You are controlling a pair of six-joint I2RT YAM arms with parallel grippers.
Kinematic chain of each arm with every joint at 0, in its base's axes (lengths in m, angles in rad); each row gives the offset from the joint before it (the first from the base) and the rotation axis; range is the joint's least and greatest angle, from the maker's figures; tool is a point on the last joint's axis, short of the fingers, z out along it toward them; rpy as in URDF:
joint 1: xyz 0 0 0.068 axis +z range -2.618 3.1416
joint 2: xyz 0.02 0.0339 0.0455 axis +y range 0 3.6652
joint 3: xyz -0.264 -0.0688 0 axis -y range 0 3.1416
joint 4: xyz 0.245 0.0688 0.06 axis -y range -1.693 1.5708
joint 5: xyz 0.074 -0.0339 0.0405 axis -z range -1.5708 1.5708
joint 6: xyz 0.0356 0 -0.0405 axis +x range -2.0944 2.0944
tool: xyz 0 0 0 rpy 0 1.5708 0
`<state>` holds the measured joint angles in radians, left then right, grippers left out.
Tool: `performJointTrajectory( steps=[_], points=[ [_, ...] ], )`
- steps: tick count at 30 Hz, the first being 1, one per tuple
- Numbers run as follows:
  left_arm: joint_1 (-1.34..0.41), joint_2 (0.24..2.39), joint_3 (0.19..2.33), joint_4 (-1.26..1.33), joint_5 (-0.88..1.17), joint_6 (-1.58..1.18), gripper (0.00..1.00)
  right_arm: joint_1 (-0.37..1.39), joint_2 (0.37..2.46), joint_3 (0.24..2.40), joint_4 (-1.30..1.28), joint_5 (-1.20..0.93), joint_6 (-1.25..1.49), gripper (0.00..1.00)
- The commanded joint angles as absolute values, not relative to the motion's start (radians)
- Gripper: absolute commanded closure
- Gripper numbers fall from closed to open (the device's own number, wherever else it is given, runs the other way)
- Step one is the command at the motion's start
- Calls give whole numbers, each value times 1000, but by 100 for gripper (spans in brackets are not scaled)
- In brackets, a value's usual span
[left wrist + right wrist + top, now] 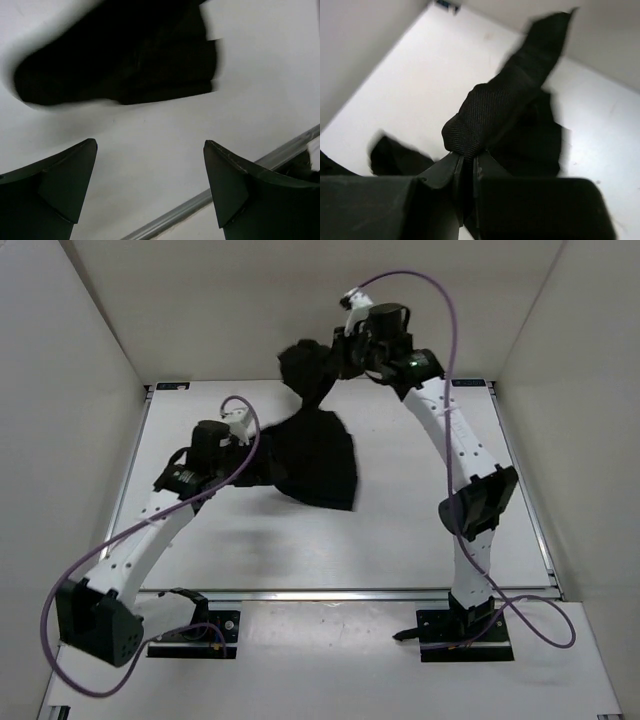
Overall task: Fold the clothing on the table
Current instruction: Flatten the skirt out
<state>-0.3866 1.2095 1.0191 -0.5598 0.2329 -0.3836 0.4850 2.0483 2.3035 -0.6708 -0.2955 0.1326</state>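
Observation:
The clothing (318, 455) is a black skirt. Part of it lies on the white table (420, 530) and part is pulled up in a twisted bunch toward the back. My right gripper (347, 358) hangs high over the far edge, shut on that raised bunch. In the right wrist view the woven fabric (500, 105) bulges out from between the closed fingers of the right gripper (469, 159). My left gripper (250, 445) sits at the skirt's left edge. In the left wrist view the left gripper (150, 170) stands wide open over bare table, short of the cloth (125, 60).
White upright walls (80, 350) close in the left, right and back sides. An aluminium rail (350, 592) runs along the table's near edge, and the rail (210, 197) also shows in the left wrist view. Purple cables (445, 330) loop off both arms.

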Motion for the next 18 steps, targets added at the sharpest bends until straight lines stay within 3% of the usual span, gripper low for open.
performJointTrajectory(
  steps=[1,4,8,11,18],
  points=[
    [-330,1098,1034,-492,221,-400,2,388,1936,2356,-644,-350,179,99],
    [-340,1077,1083,-532,161,-387,1,354,1823,2188,-600,-330,173,100],
    [-347,1048,1089,-541,121,-393,1,292,1655,1739,-487,-315,205,100],
    [-357,1009,1072,-528,129,-411,2,209,1446,1262,-336,-341,267,100],
    [-464,1041,963,-486,115,-469,2,84,1172,683,-295,-416,302,100]
  ],
)
